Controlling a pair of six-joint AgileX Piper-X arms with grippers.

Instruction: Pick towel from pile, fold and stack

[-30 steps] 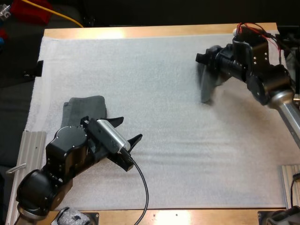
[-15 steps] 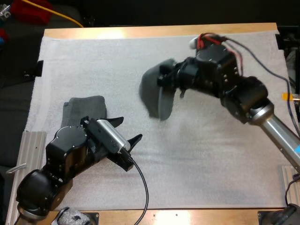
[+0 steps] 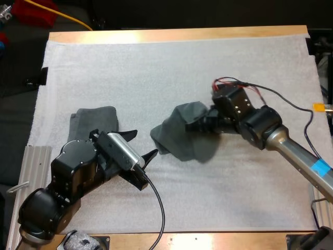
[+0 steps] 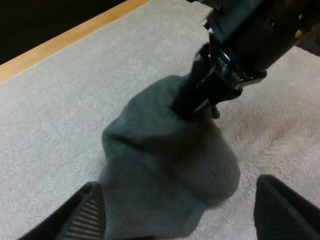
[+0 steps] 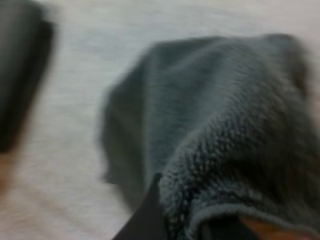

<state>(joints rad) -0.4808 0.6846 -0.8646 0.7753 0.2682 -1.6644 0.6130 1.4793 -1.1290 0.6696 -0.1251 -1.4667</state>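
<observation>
A crumpled dark grey-green towel (image 3: 184,133) lies bunched on the white mat near its middle. My right gripper (image 3: 199,124) is shut on the towel's right side, and the cloth (image 5: 235,150) wraps its fingers. From the left wrist the same towel (image 4: 170,170) is just ahead of my left gripper (image 4: 177,212), with the right gripper at its far edge. My left gripper (image 3: 141,146) is open, its fingers (image 3: 151,154) spread just left of the towel, apart from it. A folded towel (image 3: 94,122) lies flat at the mat's left, partly under my left arm.
The white mat (image 3: 156,67) covers most of the wooden table (image 3: 171,34). Metal rails (image 3: 31,166) stand at the table's left and right near corners. Red objects and a yellow cable (image 3: 57,13) lie beyond the far left edge.
My right arm has swung from the far right toward the middle, carrying the towel down onto the mat. The left arm has not moved.
</observation>
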